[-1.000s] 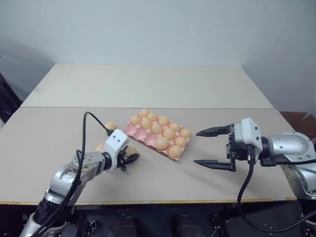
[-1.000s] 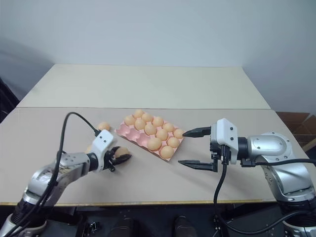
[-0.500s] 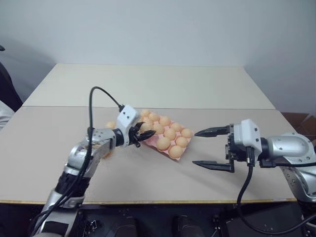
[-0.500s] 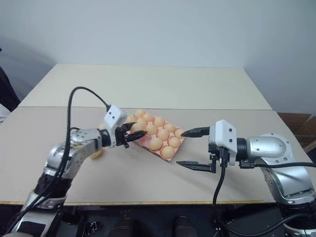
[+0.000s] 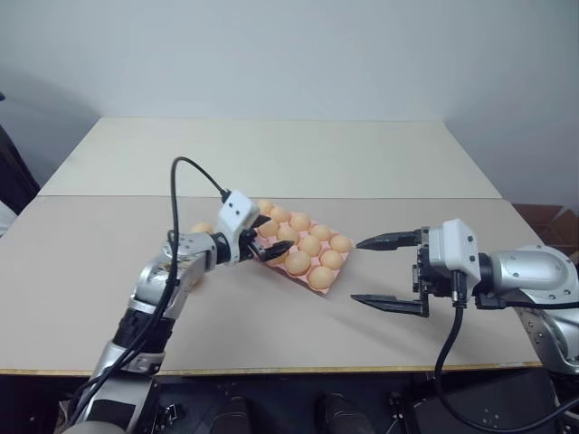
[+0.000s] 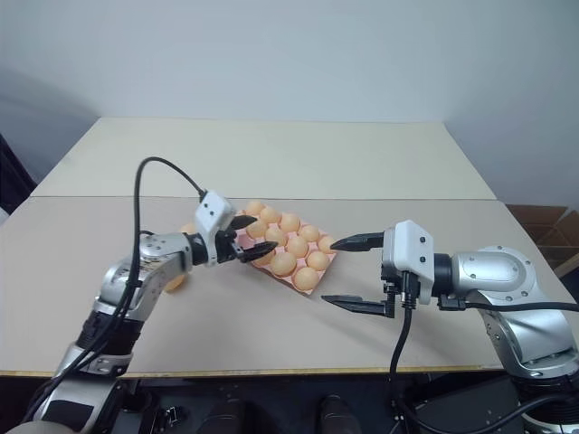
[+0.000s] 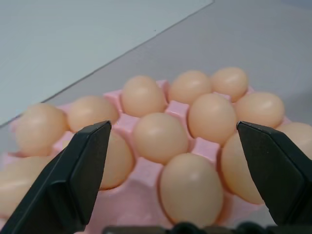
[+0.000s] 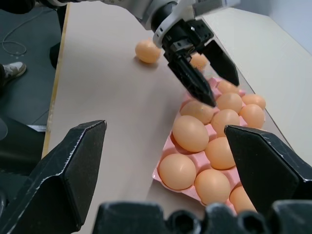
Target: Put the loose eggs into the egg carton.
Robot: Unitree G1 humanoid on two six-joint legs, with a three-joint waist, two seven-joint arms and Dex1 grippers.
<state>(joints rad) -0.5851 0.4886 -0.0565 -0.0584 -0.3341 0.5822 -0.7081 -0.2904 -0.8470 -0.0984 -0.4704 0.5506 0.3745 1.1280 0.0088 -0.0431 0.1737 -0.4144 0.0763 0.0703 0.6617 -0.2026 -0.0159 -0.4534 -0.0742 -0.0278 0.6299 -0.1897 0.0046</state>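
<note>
We are holding our left gripper (image 5: 263, 237) over the near left part of the egg carton (image 5: 271, 259), and its two black fingers are now standing spread apart with nothing between them. A second ago that gripper was down at the table in front of the carton, closed around an egg; half a second ago it was carrying that egg up to the carton's left edge. Now the egg is out of the fingers, and in the left wrist view we are looking between them straight down onto cups full of eggs (image 7: 161, 137).

The pink carton is lying at an angle in the middle of the table (image 5: 271, 325), in the same place as before, with eggs filling the cups we can see.

Two loose eggs are still lying on the table to the left of the carton, behind our left arm: one (image 8: 147, 51) well clear of the tray, another (image 8: 198, 61) just beside its far corner. In the head views one of them (image 5: 201, 228) is showing just past the forearm.

Our right gripper (image 5: 389, 271) is hanging to the right of the carton, fingers wide apart and empty, pointing toward it, unchanged from a second ago.
</note>
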